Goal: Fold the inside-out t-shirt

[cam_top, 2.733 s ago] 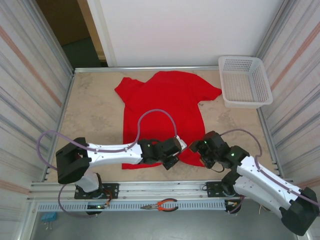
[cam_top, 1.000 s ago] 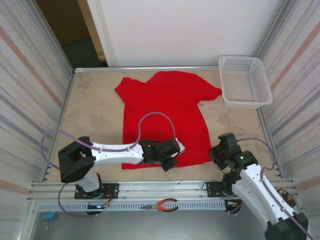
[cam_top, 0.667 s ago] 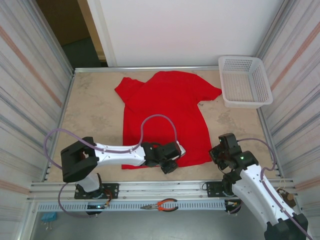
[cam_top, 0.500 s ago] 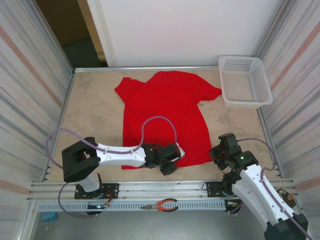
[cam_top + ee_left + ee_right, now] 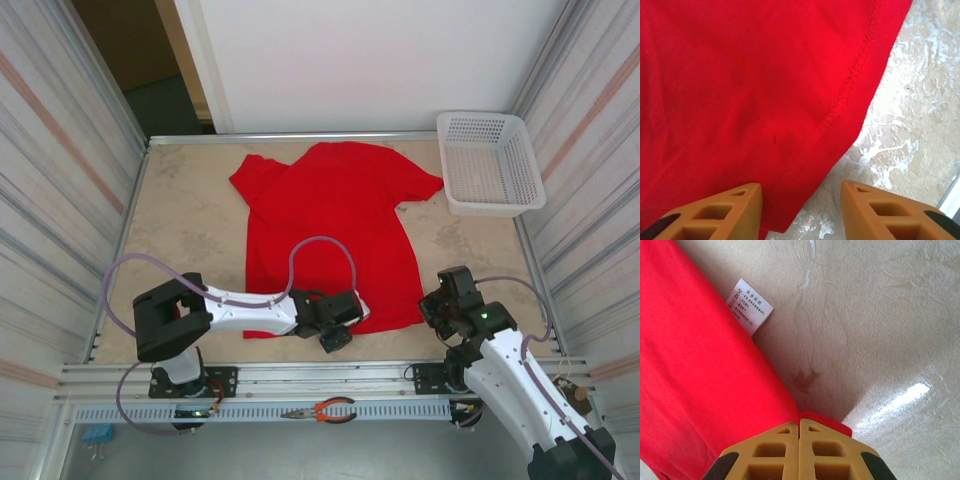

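left gripper (image 5: 799, 192): jaws apart over the t-shirt (image 5: 335, 220)'s near hem edge;
right gripper (image 5: 799, 426): pinched closed on the t-shirt's near right corner;
open room: bare table (image 5: 190, 230) left of the t-shirt

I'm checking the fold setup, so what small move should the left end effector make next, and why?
Probably dip and close on the hem of the red t-shirt: the left end effector is open astride that edge, while the right end effector pinches the other bottom corner.

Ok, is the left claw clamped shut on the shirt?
No, the left claw stands open, with a wide gap over the hem of the shirt and the table.
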Tool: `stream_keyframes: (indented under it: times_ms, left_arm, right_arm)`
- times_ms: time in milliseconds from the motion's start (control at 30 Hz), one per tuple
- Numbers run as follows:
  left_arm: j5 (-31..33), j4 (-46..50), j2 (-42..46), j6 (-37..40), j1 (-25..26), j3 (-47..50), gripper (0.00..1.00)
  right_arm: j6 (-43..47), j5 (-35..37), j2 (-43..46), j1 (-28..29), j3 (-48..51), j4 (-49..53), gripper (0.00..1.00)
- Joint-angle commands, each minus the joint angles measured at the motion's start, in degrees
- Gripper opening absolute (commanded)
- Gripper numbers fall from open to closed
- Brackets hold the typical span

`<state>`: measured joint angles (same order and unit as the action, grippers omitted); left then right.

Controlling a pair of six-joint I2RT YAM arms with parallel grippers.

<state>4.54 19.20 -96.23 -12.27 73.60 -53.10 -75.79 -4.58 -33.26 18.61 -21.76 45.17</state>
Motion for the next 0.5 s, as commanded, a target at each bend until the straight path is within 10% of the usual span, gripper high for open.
stream_keyframes:
  times_ms: [0,467]
  left_arm:
    - [0.7,-0.8,3.1,-0.5,1.3,0.0,0.48]
    - [-1.1,-2.7,-3.9,1.0,2.2,-5.2,0.46]
  right_arm:
    - [1.2,-0.2,0.6,-0.4,-1.0,1.9,0.00]
    - [1.3,-0.4,0.8,-0.5,-1.0,2.0,0.00]
